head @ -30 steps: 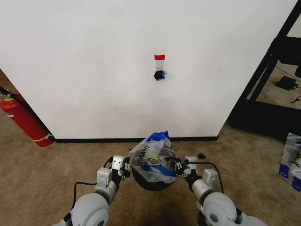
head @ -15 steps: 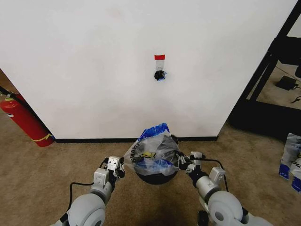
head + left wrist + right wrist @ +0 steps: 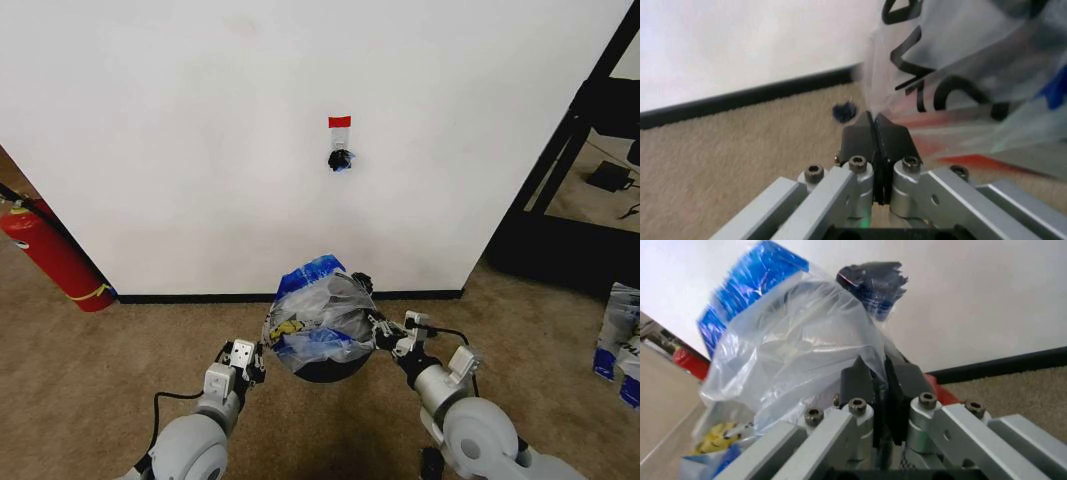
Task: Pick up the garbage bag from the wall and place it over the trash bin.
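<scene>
Carpeted room, brown pile [image 3: 90, 380] underfoot from the near edge to the wall.

Saw 2 grey arms low in the head view, 1 on each side of the bin. Found the left hand [image 3: 256, 360] just beside the bag's lower left corner. In its wrist view found that left hand [image 3: 873, 121] with fingers pressed flat together and no gap, printed film lying right at the tips. Could not tell whether any film was caught between them.

Found the right hand [image 3: 384, 334] at the bag's right side. In its wrist view saw that right hand [image 3: 879, 366] clamped on a fold of clear plastic running down between the fingers.

Saw the garbage bag [image 3: 320, 318] stretched between the 2 hands, puffed up, blue patch on top, a bit of yellow at the lower left. Saw it draped on top of the trash bin [image 3: 326, 372], only a dark curved edge of that showing beneath.

Farther back, noted the black baseboard [image 3: 200, 297] and the white wall [image 3: 180, 150]. Saw a red tape strip [image 3: 340, 121] with a crumpled black-and-blue scrap of plastic just under it.

Noted a red fire extinguisher [image 3: 50, 255] leaning at the far left, and a black frame [image 3: 575, 130] and white-and-blue packages [image 3: 620, 340] to the right.
</scene>
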You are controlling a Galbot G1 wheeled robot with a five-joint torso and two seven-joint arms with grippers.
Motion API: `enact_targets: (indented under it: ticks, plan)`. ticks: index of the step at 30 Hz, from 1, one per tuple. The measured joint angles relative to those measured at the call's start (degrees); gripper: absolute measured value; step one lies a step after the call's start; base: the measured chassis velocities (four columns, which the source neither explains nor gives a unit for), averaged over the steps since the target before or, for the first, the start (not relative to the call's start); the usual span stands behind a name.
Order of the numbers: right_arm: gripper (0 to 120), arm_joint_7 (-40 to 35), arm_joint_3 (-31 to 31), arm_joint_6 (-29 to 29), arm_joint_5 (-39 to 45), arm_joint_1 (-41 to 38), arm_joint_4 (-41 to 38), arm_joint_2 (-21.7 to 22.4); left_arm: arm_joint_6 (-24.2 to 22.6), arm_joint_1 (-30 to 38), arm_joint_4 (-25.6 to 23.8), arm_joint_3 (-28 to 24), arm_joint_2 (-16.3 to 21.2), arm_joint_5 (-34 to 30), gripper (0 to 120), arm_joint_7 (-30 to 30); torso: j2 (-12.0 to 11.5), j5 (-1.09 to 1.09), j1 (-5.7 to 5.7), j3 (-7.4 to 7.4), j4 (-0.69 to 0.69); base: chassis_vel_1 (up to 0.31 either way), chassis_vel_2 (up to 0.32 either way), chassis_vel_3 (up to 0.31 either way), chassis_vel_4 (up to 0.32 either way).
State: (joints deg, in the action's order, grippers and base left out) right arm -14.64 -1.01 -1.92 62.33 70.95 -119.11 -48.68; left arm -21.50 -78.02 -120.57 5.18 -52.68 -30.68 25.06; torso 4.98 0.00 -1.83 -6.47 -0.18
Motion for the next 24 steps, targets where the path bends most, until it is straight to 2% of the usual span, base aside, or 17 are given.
enact_targets:
  ticks: [2,5,9,14,15,21,22,24]
  plan:
    - [1,0.21,0.20,-0.01,-0.57,-0.24,0.79,-0.13,3.30,-0.27,0.00,-0.05,0.16,0.55,0,-0.50,0.00,0.00,0.00,0.00,0.00,0.000,0.000,0.000,0.000]
    - [1,0.65,0.43,-0.72,-2.08,-1.12,3.04,-0.87,8.20,-1.44,-0.59,0.07,0.94,3.36,10,-2.54,0.00,0.00,0.00,0.00,0.00,0.000,0.000,0.000,0.000]
    - [1,1.24,0.48,-1.74,-3.08,-2.33,5.32,-1.56,9.75,-2.52,-0.84,0.20,1.88,7.78,23,-4.10,0.00,0.01,0.00,0.00,0.02,0.000,0.000,0.000,0.000]
    - [1,1.24,0.29,-2.47,-3.32,-3.53,7.25,-2.54,13.62,-2.48,2.95,1.31,3.50,17.75,44,-5.10,0.00,0.00,0.00,0.00,0.01,0.000,0.000,0.000,0.000]
    - [1,1.24,0.29,-2.47,-3.32,-3.53,7.25,-2.54,13.62,-2.48,2.95,1.31,3.50,17.75,44,-5.10,0.00,0.00,0.00,0.00,0.01,0.000,0.000,0.000,0.000]
    - [1,1.64,0.80,-2.52,-6.15,-2.70,7.82,-2.37,21.78,-1.05,2.71,4.15,4.99,22.49,68,-8.35,0.00,0.00,0.00,0.00,0.01,0.000,0.000,0.000,0.000]
    - [1,1.64,0.80,-2.52,-6.15,-2.70,7.82,-2.37,21.78,-1.05,2.71,4.15,4.99,22.49,68,-8.35,0.00,0.00,0.00,0.00,0.01,0.000,0.000,0.000,0.000]
    - [1,3.56,1.14,-2.52,-8.94,-1.54,7.89,-1.88,26.64,0.28,2.92,4.13,6.17,25.62,77,-14.06,0.00,0.00,0.00,0.00,-0.02,0.000,0.000,0.000,0.000]
